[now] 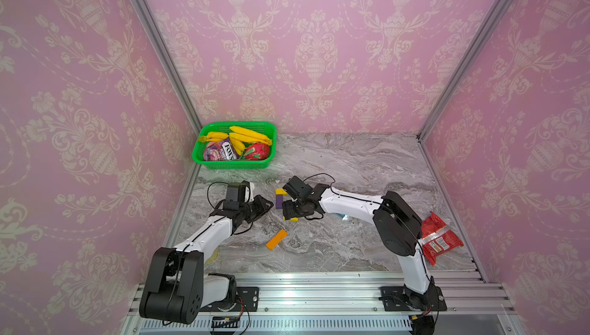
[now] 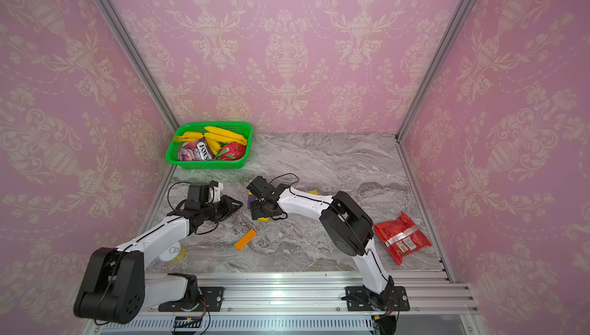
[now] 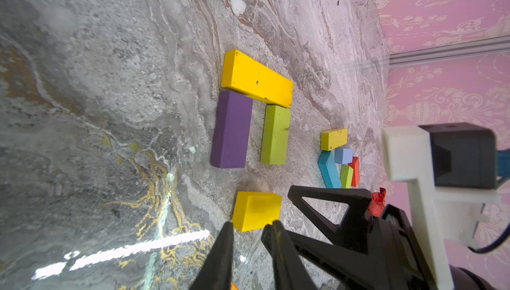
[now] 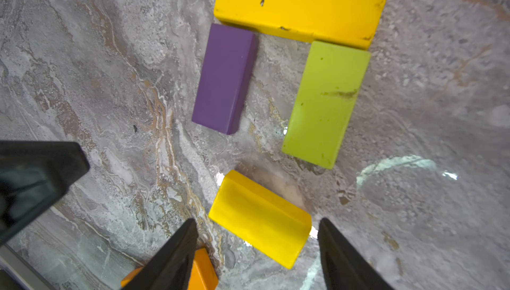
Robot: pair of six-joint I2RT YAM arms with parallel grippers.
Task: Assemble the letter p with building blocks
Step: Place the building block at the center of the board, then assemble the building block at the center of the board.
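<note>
Purple "FOX'S" packet in green basket

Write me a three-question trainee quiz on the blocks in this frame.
1. True or false: the purple block touches the lime block.
2. Which block lies between the fingers of the open right gripper? A orange block, B loose yellow block, C purple block.
3. How many blocks form the arch?
Key: 1 false, they lie apart; 2 B; 3 three: the long yellow block, purple block and lime block.
</note>
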